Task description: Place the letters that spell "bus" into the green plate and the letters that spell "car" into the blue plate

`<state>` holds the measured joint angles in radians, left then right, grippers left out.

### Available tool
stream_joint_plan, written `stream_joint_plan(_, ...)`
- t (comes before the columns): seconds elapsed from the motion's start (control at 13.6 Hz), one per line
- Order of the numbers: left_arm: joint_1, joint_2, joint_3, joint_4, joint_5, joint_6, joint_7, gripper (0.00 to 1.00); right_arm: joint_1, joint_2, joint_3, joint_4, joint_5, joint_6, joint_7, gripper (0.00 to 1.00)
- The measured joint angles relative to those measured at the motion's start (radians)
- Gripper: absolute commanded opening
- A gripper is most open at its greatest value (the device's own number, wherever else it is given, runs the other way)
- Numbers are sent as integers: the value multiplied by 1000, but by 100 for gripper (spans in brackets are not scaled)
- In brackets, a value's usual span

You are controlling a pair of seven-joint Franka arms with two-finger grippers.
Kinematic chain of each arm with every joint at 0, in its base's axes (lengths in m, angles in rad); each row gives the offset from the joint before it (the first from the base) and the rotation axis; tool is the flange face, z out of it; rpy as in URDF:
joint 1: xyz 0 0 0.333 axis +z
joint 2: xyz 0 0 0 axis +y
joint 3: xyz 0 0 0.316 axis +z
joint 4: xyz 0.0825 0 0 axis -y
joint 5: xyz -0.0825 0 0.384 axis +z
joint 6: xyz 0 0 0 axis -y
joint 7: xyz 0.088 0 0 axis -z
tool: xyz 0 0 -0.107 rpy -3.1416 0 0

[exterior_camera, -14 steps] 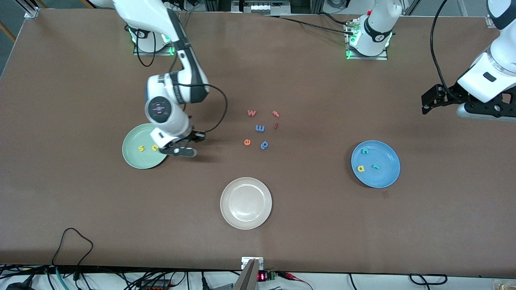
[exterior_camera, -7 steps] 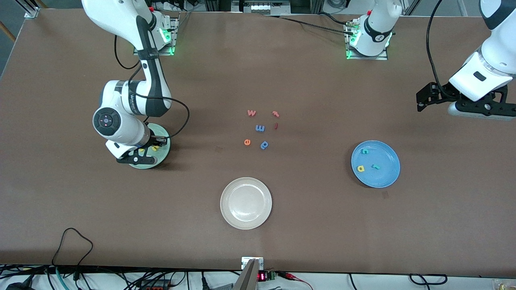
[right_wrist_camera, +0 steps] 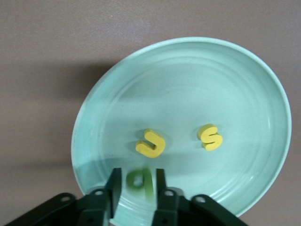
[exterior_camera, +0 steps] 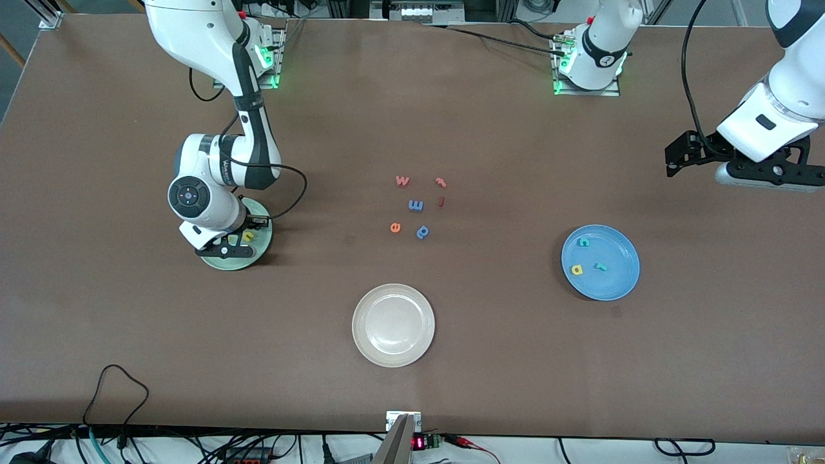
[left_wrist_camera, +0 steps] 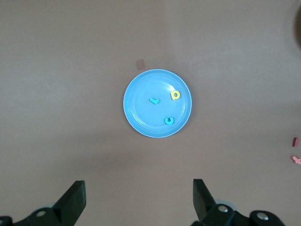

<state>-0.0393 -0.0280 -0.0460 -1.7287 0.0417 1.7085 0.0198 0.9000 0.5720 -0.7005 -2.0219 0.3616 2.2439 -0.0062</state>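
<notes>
My right gripper (right_wrist_camera: 137,176) hovers low over the green plate (right_wrist_camera: 197,84), its jaws parted a little. The green "b" (right_wrist_camera: 140,180) sits blurred between the fingers with a thin gap on each side. A yellow "u" (right_wrist_camera: 151,143) and a yellow "s" (right_wrist_camera: 210,136) lie in that plate. In the front view the right gripper (exterior_camera: 227,248) hides much of the green plate (exterior_camera: 258,216). The blue plate (exterior_camera: 619,283) holds a teal "c" (exterior_camera: 583,242), a yellow "a" (exterior_camera: 577,270) and a teal "r" (exterior_camera: 600,265). My left gripper (left_wrist_camera: 139,188) waits open and empty, high at its end of the table.
A white plate (exterior_camera: 393,325) stands near the front camera at mid-table. Loose letters lie in the middle: an orange "w" (exterior_camera: 402,180), a blue "m" (exterior_camera: 416,205), an orange "e" (exterior_camera: 395,227), a blue "p" (exterior_camera: 422,231) and small red pieces (exterior_camera: 441,182). A black cable (exterior_camera: 116,386) loops near the front edge.
My right gripper swung from the green plate's edge to over the plate, then its jaws parted from around the green "b". The left arm shifted slightly, then held still.
</notes>
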Motion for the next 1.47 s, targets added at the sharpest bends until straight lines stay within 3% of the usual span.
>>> stream_joint_plan(0.29, -1, 0, 0, 0, 0, -1, 0, 100, 8, -72, -17, 69, 2, -35, 78, 100)
stream_joint_plan(0.66, -2, -1, -2, 0, 0, -2, 0, 100, 0, -175, -119, 412, -1, -424, 104, 100)
stream_joint_plan(1.03, -2, -1, -5, 0, 0, -5, 0, 100, -30, -174, -213, 567, -4, -525, 104, 100)
stream_joint_plan(1.17, -2, -1, -6, 1, 0, -5, 0, 100, -157, -175, -149, 655, -9, -611, 91, 100)
stream_joint_plan(1.32, -2, -1, -6, 1, 0, -5, 0, 100, -333, -187, -13, 735, -58, -682, 58, 100)
stream_joint_plan(1.47, -2, -1, -6, 2, 0, -5, 0, 100, -521, -231, 167, 757, -160, -714, 22, 100)
